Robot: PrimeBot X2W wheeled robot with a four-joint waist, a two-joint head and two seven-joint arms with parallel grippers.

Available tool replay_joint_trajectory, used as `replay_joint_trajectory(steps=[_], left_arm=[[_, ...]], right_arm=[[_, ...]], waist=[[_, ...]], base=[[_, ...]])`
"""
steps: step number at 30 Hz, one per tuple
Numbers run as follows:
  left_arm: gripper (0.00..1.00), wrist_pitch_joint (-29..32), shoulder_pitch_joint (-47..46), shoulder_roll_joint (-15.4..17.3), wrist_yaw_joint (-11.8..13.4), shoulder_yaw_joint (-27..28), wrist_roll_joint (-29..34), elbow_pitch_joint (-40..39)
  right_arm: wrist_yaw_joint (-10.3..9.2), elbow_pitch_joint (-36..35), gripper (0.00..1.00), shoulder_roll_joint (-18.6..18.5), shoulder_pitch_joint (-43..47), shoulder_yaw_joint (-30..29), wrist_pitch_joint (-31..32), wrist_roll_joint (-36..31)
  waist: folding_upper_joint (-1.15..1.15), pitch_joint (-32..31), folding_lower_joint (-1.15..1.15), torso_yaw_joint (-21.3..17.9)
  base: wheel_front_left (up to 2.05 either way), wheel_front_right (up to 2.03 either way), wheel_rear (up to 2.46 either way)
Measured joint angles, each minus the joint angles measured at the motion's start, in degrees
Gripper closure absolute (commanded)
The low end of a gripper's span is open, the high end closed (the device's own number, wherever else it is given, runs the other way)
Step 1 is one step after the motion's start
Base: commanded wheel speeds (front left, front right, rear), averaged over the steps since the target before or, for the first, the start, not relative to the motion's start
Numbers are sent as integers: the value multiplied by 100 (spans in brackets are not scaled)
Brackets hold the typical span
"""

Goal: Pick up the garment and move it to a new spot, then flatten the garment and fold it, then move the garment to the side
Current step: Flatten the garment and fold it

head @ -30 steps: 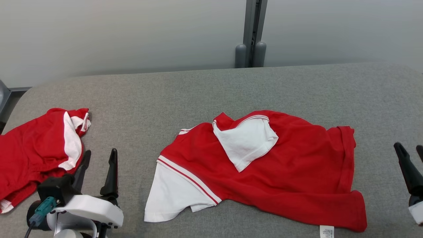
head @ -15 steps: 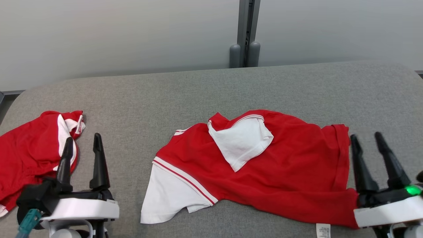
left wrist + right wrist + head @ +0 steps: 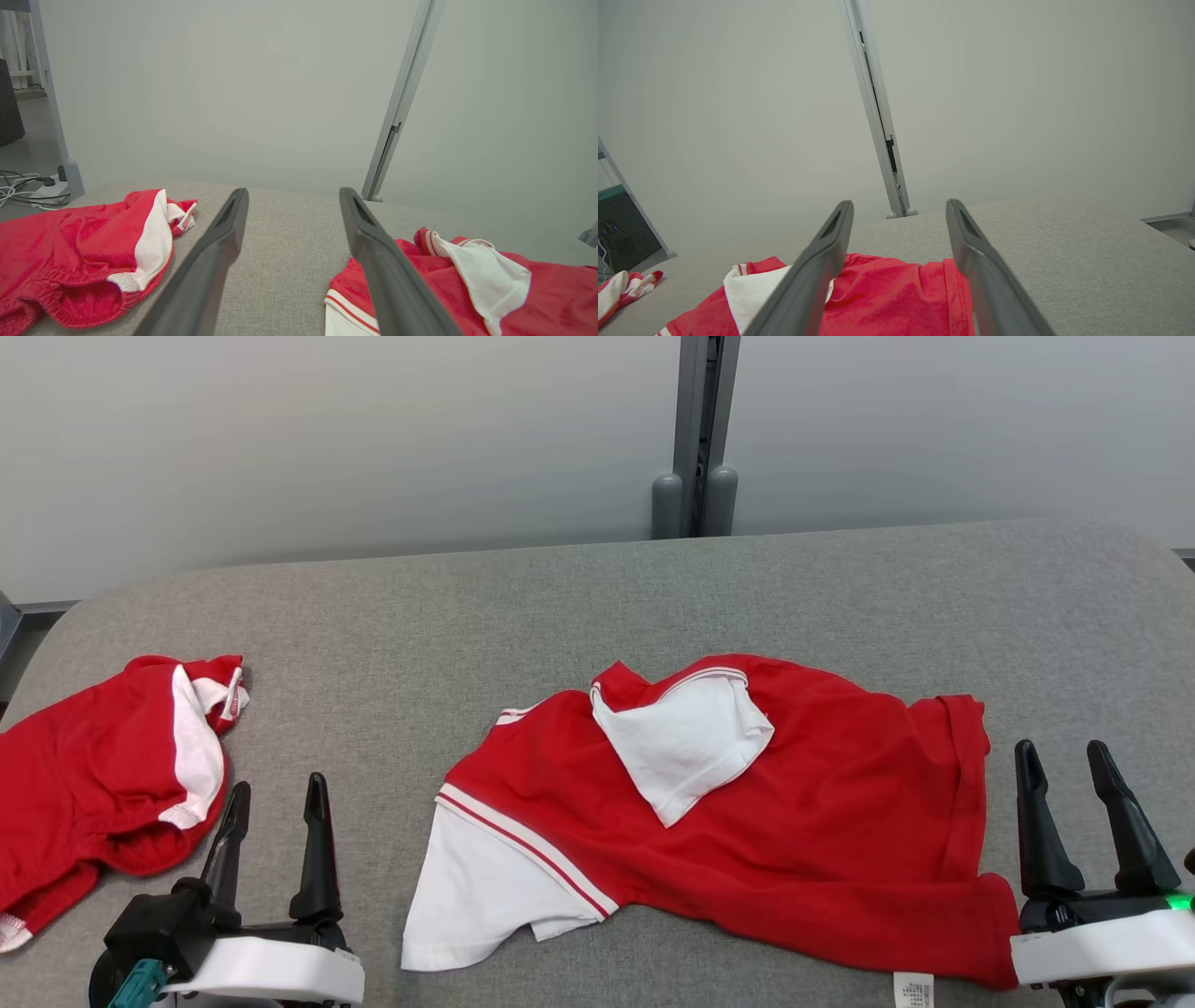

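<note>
The head view looks forward and down from above onto the grey desk [image 3: 597, 607], facing the pale wall [image 3: 280, 429]. Both wrist views sit low and close over it, looking along their own fingers [image 3: 210, 261] toward that wall. All three share the red shirt [image 3: 822, 840].

- Garment [image 3: 794, 859]: red body; white sleeves edged with thin red-and-white stripes; white label [image 3: 912, 989] with small grey print at the 5 o'clock hem.
- Second garment [image 3: 84, 775], at 9 o'clock: red with a white side panel.
- Surface [image 3: 467, 616]: heathered mid-grey weave.
- Wall [image 3: 327, 439]: plain pale grey.
- Post [image 3: 697, 429], at 12 o'clock: darker grey.
- Left gripper [image 3: 278, 787]: black on a white housing, with a teal plug [image 3: 131, 983].
- Right gripper [image 3: 1061, 747]: black on a white housing, with a green light [image 3: 1181, 901].
</note>
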Motion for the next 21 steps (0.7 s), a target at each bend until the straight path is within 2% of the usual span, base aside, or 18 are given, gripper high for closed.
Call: replay_joint_trajectory(steps=[21], left_arm=[[0, 0, -4, -41, -71, 108, 118, 112]], right_arm=[[0, 114, 0, -148, -54, 268, 0, 33]], waist=[[0, 14, 0, 28]], base=[[0, 0, 0]])
